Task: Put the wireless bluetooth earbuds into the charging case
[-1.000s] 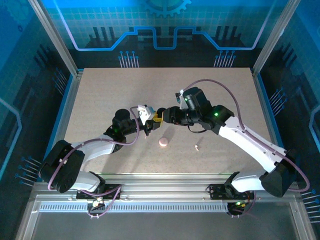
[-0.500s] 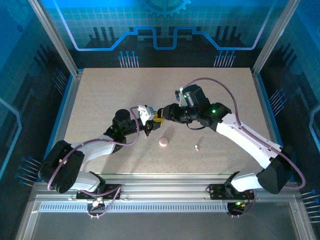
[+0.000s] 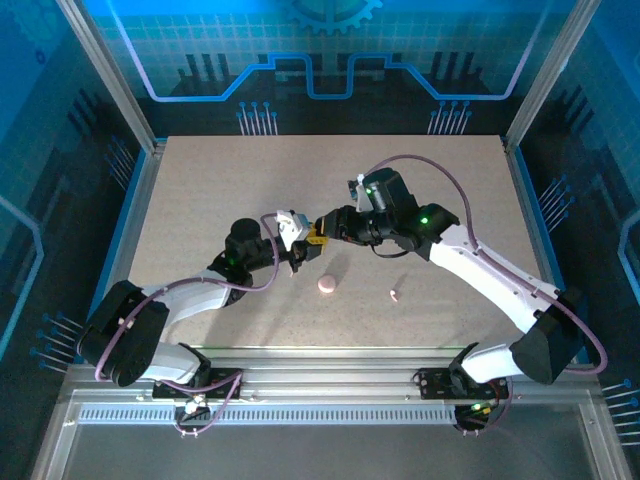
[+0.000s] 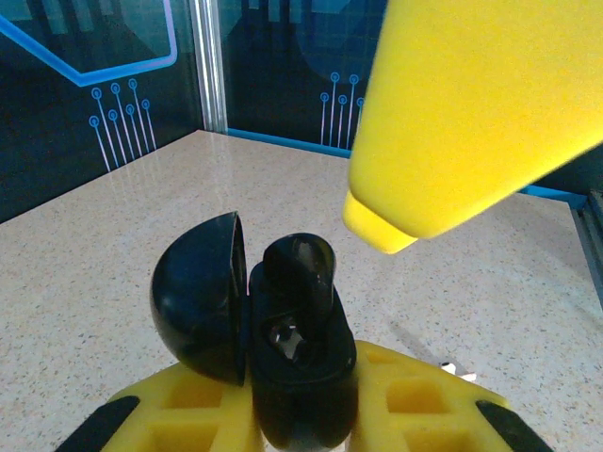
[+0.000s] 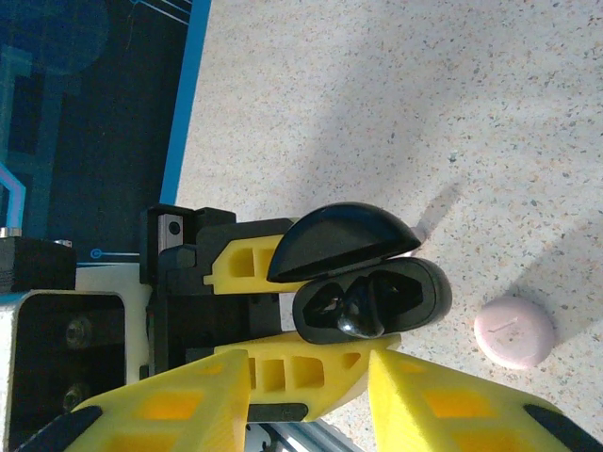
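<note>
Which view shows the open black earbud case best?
Left wrist: the charging case sits close up, lid open, an earbud inside. Right wrist shows it from above; top external, barely a dark speck.

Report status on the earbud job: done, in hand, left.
Done: the charging case is open, and one black earbud sits in it, standing proud, perhaps not fully seated. In hand: the left gripper is shut on the case; the right gripper is beside it, jaws open and empty. Left: press that bud home, add the second, which I cannot spot. A pink puck and a small pale piece lie nearby.
</note>
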